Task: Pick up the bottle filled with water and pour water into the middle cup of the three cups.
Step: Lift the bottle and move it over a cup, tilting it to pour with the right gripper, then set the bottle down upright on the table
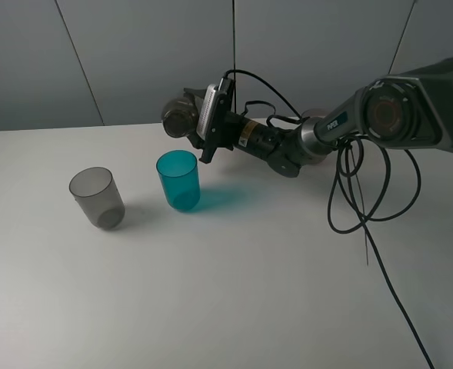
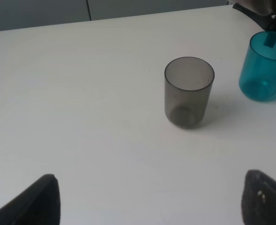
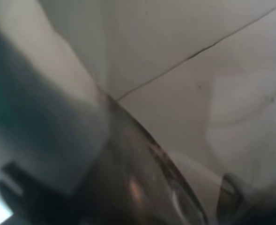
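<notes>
The smoky brown-grey bottle [image 1: 181, 115] lies tipped on its side in the air, just behind and above the teal-blue middle cup [image 1: 178, 180]. My right gripper [image 1: 203, 123] is shut on it, reaching across from the right. The right wrist view is filled by a blurred close-up of the bottle [image 3: 142, 187]. The smoky grey cup [image 1: 96, 197] stands to the left of the teal one. A pale pink cup [image 1: 313, 114] peeks out behind the right arm. My left gripper [image 2: 149, 201] is open and empty, well short of the grey cup [image 2: 189, 91] and the teal cup [image 2: 264, 68].
The white table [image 1: 234, 292] runs to its edge at the right, where black cables [image 1: 357, 200] hang from the right arm [image 1: 395, 111]. A grey wall stands behind the table.
</notes>
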You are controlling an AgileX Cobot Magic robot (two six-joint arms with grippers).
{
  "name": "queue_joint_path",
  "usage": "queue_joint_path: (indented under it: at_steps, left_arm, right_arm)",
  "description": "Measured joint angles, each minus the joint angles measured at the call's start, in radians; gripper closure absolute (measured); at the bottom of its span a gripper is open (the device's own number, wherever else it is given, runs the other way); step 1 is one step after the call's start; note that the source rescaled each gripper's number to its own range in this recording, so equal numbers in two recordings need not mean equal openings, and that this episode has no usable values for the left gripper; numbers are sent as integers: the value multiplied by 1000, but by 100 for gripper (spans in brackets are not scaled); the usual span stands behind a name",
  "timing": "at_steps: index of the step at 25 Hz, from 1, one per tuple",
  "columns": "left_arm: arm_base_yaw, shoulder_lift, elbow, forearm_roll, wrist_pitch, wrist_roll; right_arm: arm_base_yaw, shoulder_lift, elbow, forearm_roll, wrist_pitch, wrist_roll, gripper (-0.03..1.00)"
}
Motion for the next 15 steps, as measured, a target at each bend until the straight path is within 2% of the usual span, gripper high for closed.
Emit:
queue_joint_path:
  at_steps: [15]
  left_arm:
    - [0,0,0,0,0,0]
  right_arm:
    - [0,0,-2,7,-19,-108,78]
